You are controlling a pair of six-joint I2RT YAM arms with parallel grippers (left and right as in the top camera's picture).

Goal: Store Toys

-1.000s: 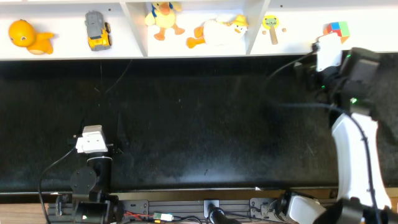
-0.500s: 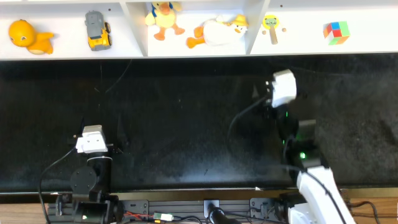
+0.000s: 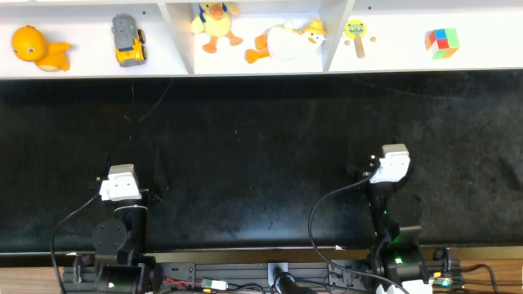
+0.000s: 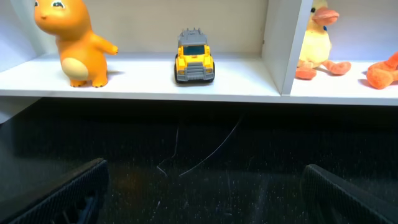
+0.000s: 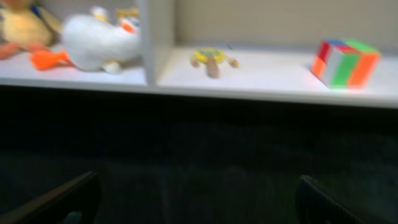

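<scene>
The toys stand in a white shelf [image 3: 261, 65] along the table's far edge. From left: an orange figure [image 3: 39, 47] [image 4: 73, 41], a yellow and grey truck [image 3: 128, 41] [image 4: 194, 56], a yellow duck plush [image 3: 216, 24] [image 4: 316, 38], a white plush [image 3: 284, 42] [image 5: 99, 40], a small yellow rattle [image 3: 357, 34] [image 5: 212, 59] and a colour cube [image 3: 441, 42] [image 5: 344, 62]. My left gripper [image 3: 121, 183] [image 4: 205, 186] rests near the front left, open and holding nothing. My right gripper [image 3: 391, 166] [image 5: 199, 193] sits near the front right, open, nothing between its fingers.
A black mat [image 3: 261, 155] covers the table between the arms and the shelf. White dividers [image 4: 278, 43] [image 5: 148, 37] split the shelf into compartments. Cables and mounts run along the front edge [image 3: 270, 278].
My right arm has drawn back from the cube's compartment at the far right to the front right of the table. The cube stays on the shelf. The left arm has kept still.
</scene>
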